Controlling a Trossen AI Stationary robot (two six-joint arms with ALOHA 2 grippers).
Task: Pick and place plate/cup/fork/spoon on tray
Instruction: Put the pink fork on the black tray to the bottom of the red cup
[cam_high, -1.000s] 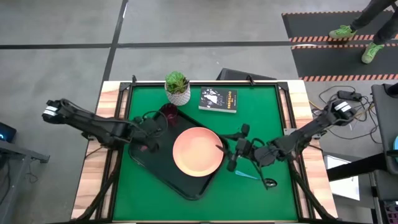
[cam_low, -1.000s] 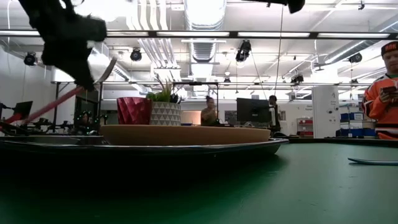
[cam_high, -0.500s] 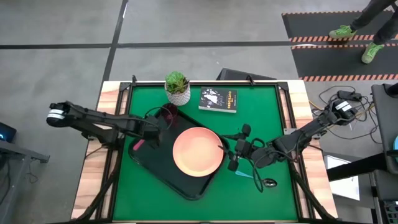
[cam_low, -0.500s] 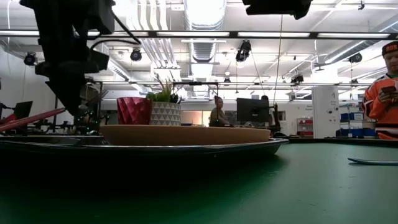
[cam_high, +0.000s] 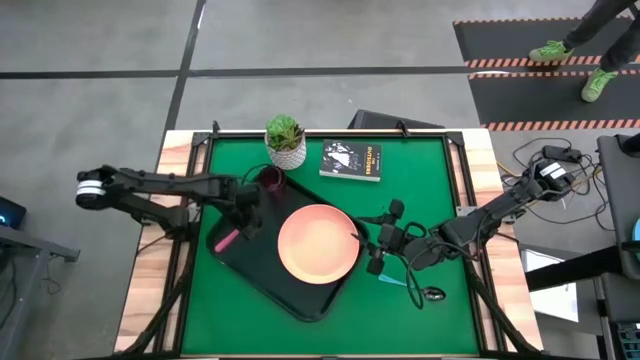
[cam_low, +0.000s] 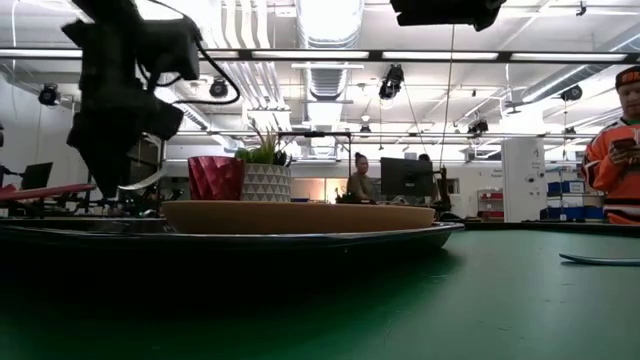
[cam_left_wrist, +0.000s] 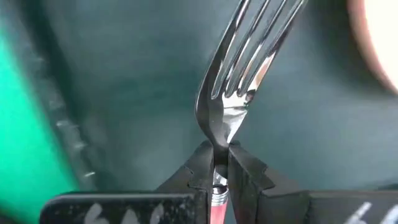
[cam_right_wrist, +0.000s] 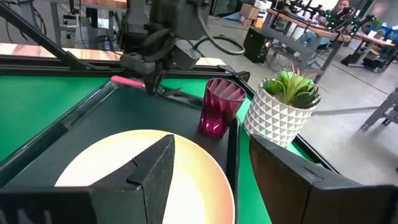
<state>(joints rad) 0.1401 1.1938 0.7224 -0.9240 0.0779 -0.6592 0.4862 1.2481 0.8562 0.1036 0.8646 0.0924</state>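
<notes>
The spoon (cam_high: 408, 281) is lying on the green desk (cam_high: 240, 320) nearest the front edge, right of the tray (cam_high: 262, 283), its blue handle pointing toward the tray and its metal bowl farther right. Just beside it, the right gripper (cam_high: 366, 245) is hovering at the plate's right edge with its jaws partly open and holding nothing; its wrist view is looking across the plate toward the cup and the plant.

The plate (cam_high: 318, 244) is sitting flat in the tray, toward its right end. The cup (cam_right_wrist: 219, 107) is standing upright in the tray's far corner, just beside the white plant pot (cam_high: 287, 151), which is standing on the desk outside the rim.

The left gripper (cam_high: 236, 228) is hanging over the tray's left part, its jaws pressed together on the fork (cam_left_wrist: 239, 81), pinching it at the neck where the pink handle meets the metal. The tines are pointing across the tray floor; whether they are touching it cannot be told. The pink handle is sticking out toward the tray's left rim.

A black book (cam_high: 351, 160) is lying at the desk's far edge, right of the plant; its cover lettering is too small to read.

A person (cam_low: 615, 150) in an orange top is standing beyond the desk at right.
</notes>
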